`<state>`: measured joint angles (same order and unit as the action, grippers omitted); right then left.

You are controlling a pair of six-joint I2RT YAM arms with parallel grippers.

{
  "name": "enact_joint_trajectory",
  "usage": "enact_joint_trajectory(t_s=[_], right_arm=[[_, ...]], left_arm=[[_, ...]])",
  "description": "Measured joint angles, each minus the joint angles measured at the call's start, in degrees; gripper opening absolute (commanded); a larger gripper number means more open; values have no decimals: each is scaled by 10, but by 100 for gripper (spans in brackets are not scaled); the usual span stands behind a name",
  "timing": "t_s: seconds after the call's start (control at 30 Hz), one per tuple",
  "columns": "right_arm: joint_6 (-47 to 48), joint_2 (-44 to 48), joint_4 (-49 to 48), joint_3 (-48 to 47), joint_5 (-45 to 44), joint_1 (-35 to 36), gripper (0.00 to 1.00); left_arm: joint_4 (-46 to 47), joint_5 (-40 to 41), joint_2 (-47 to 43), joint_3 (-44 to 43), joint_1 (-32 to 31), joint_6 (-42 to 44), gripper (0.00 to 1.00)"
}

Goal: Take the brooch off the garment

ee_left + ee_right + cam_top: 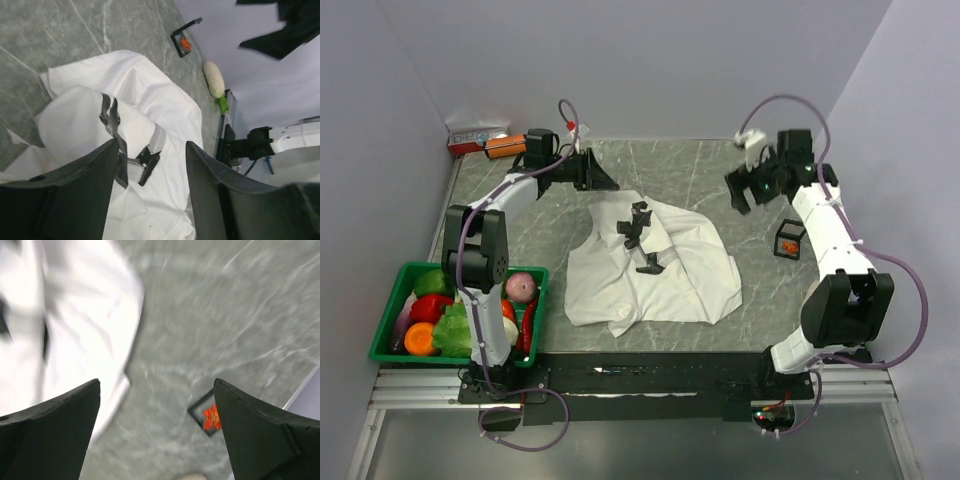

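Observation:
The garment [650, 285], a white T-shirt with black shapes [638, 228], lies crumpled mid-table. It also shows in the left wrist view [150, 95] and, blurred, in the right wrist view [75, 305]. The brooch [790, 242], a tiny orange-red piece, sits inside a small black-framed clear box [779, 232] to the shirt's right, apart from the cloth. The brooch also shows in both wrist views [184, 44] [212, 418]. My left gripper [607, 181] [152, 145] is open and empty above the shirt's far-left edge. My right gripper [744, 192] [157, 382] is open and empty, beyond the box.
A green basket [410, 270] of vegetables stands at the near left. An orange bottle [505, 146] and a red-and-white box [475, 137] lie at the far left corner. A white radish [214, 79] lies by the right edge.

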<state>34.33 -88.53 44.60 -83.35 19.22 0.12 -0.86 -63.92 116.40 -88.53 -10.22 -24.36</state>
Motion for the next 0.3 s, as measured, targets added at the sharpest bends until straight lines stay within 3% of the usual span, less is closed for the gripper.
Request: enact_joint_trajectory(t_s=[0.07,0.13,0.23,0.3], right_arm=[[-82,-2,-20,-50,-16,11,100],[-143,-10,-34,-99,-38,22,100],[-195,-27,-60,-155,-62,35,100],[-221,-43,-73,-189,-71,40,100]], left_arm=[[-24,6,0,-23,2,24,74],[-53,16,0,-52,6,55,77],[-100,32,0,-99,16,97,93],[-121,35,0,-128,26,117,96]])
